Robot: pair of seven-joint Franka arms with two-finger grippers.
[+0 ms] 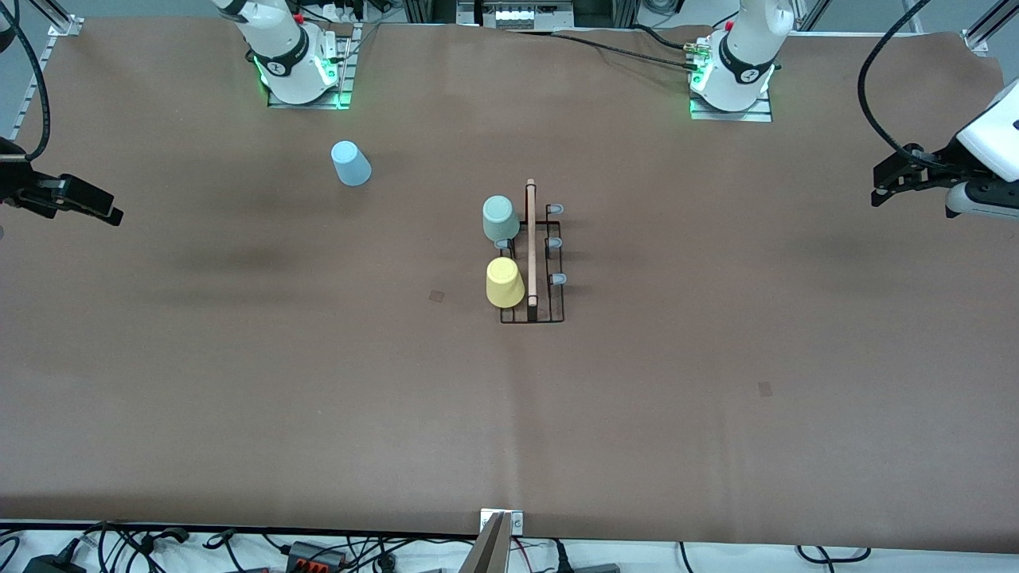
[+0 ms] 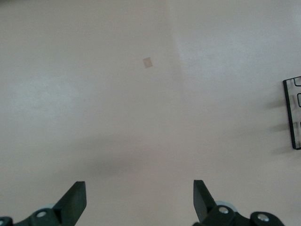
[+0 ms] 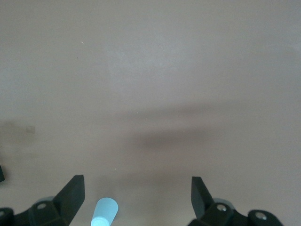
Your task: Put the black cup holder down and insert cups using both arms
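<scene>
The black cup holder [image 1: 532,267] stands mid-table, with a wooden rod handle and grey-tipped pegs. A pale green cup [image 1: 500,218] and a yellow cup [image 1: 505,282] sit upside down on its pegs on the side toward the right arm's end. A light blue cup [image 1: 350,163] stands upside down on the table near the right arm's base; it also shows in the right wrist view [image 3: 105,212]. My left gripper [image 1: 878,191] [image 2: 139,197] is open and empty, high over the left arm's end of the table. My right gripper [image 1: 111,213] [image 3: 137,195] is open and empty, high over the right arm's end.
The brown table cover [image 1: 509,414] spreads wide around the holder. The holder's edge [image 2: 294,113] shows at the rim of the left wrist view. Cables and a metal bracket [image 1: 497,529] lie along the table edge nearest the front camera.
</scene>
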